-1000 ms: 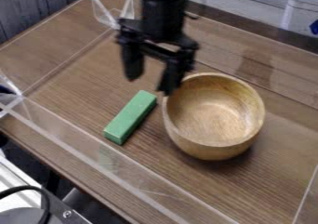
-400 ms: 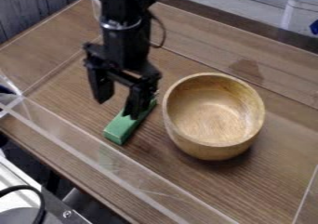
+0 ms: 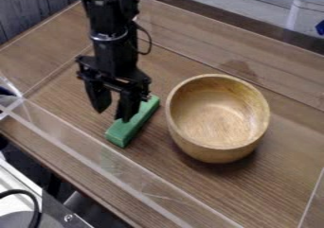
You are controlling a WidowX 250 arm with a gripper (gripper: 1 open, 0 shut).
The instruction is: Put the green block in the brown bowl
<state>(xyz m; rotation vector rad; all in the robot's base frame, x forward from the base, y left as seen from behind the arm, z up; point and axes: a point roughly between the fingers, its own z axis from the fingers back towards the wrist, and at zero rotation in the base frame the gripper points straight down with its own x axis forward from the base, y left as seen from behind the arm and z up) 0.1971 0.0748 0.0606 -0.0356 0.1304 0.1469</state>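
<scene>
The green block (image 3: 132,125) lies flat and diagonal on the wooden table, just left of the brown bowl (image 3: 218,116). The bowl stands upright with nothing in it. My gripper (image 3: 114,106) points straight down over the block's left side, low at the table. Its dark fingers (image 3: 99,96) stand apart, one left of the block and the other over the middle of the block's left long edge. A gap still shows between the fingers, and I cannot tell whether they touch the block.
A clear plastic wall (image 3: 76,149) rings the wooden tabletop (image 3: 241,47), its front edge close to the block's near end. Black cables (image 3: 18,209) hang outside at the lower left.
The gripper has moved left and down from beside the bowl's rim to the block's left side. Its fingers have drawn closer together. Block and bowl have not moved.
</scene>
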